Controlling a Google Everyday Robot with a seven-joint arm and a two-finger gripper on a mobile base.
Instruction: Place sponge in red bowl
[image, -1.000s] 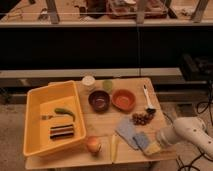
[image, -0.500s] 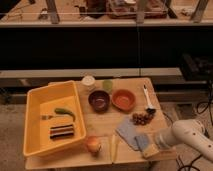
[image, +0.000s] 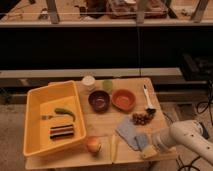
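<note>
The sponge (image: 145, 146), a small pale yellow block with a blue layer, lies near the table's front right edge, just right of the blue-grey cloth (image: 127, 131). My gripper (image: 154, 145) is at the end of the white arm that reaches in from the right. It is right at the sponge, on its right side. The red bowl (image: 123, 99) is round and orange-red. It stands empty at the back middle of the table, to the right of the dark bowl (image: 99, 100).
A big yellow tub (image: 35, 125) on the left holds a green pepper, a fork and a dark block. An orange fruit (image: 93, 144) and a banana (image: 113, 146) lie at the front. Grapes (image: 141, 118) and a spoon (image: 147, 98) lie right of the red bowl. Two cups (image: 88, 82) stand at the back.
My arm has moved slightly along the front right edge, bringing the gripper up against the sponge. Nothing else on the table has moved.
</note>
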